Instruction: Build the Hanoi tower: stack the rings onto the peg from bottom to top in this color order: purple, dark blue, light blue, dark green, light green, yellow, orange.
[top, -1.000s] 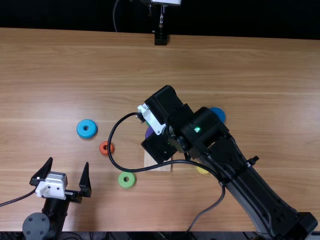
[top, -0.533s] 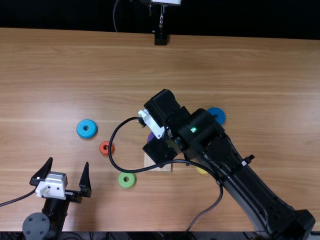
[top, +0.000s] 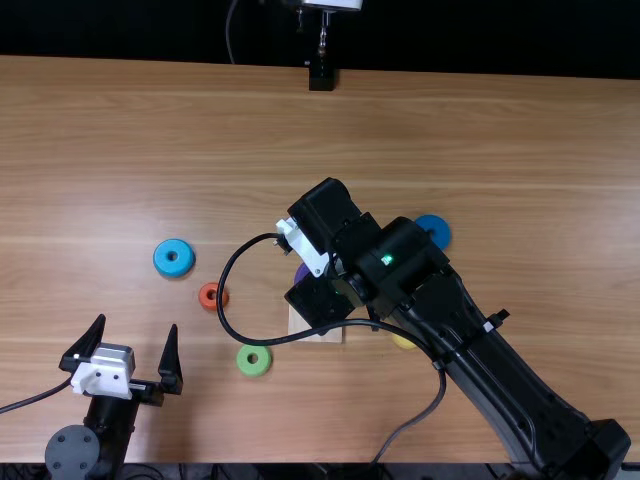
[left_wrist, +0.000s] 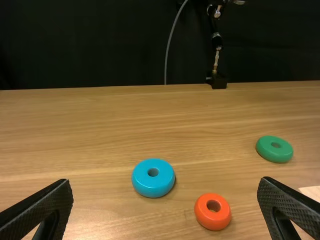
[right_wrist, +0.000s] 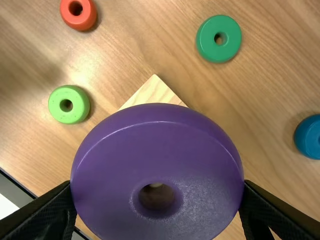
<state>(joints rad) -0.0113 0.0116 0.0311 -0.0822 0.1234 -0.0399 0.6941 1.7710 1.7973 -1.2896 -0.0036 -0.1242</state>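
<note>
At the left of the table (top: 400, 130), the left gripper (top: 137, 323) rests near the edge with its fingers spread wide and nothing between them; it is best left out of this step. Next come the light blue ring (top: 183, 266), the orange ring (top: 205, 300) and the light green ring (top: 244, 364), lying flat and apart. Around the middle, the right gripper (right_wrist: 156, 200) has its fingers closed on opposite sides of the purple ring (right_wrist: 150, 125), which sits over part of the wooden base (right_wrist: 155, 92). Purple belongs at the bottom, so this looks like the moment for lining it up. A pale spot (right_wrist: 156, 185) in its hole may be the peg's tip; it sits off centre, so a small sideways correction could be needed. The ring should go down level and slowly, since a tilt could catch on the peg or nudge the base, and be let go only once seated. The dark green ring (right_wrist: 207, 42) lies near the base. Farther right are the yellow ring (top: 404, 342) and the dark blue ring (top: 436, 222), the latter due next.
</note>
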